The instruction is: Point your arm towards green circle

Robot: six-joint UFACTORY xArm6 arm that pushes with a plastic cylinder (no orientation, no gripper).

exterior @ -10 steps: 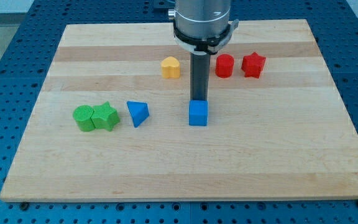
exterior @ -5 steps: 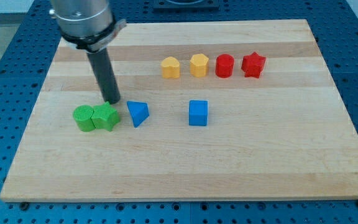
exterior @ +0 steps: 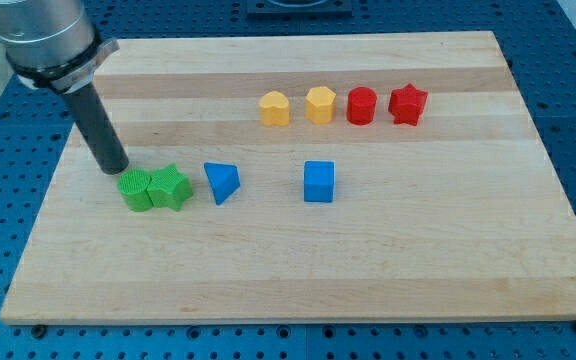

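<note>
The green circle (exterior: 135,190) lies at the view's left on the wooden board, touching a green star (exterior: 169,187) on its right. My tip (exterior: 114,167) is just above and left of the green circle, very close to its upper-left edge; I cannot tell whether it touches. The dark rod rises from there toward the view's top left.
A blue triangle (exterior: 222,182) lies right of the green star and a blue cube (exterior: 319,182) near the middle. Along the top lie two yellow blocks (exterior: 275,108) (exterior: 320,104), a red cylinder-like block (exterior: 362,105) and a red star (exterior: 407,103).
My tip has swept left across the board, from behind the blue cube, past the green star, to the upper-left of the green circle. No block has moved.
</note>
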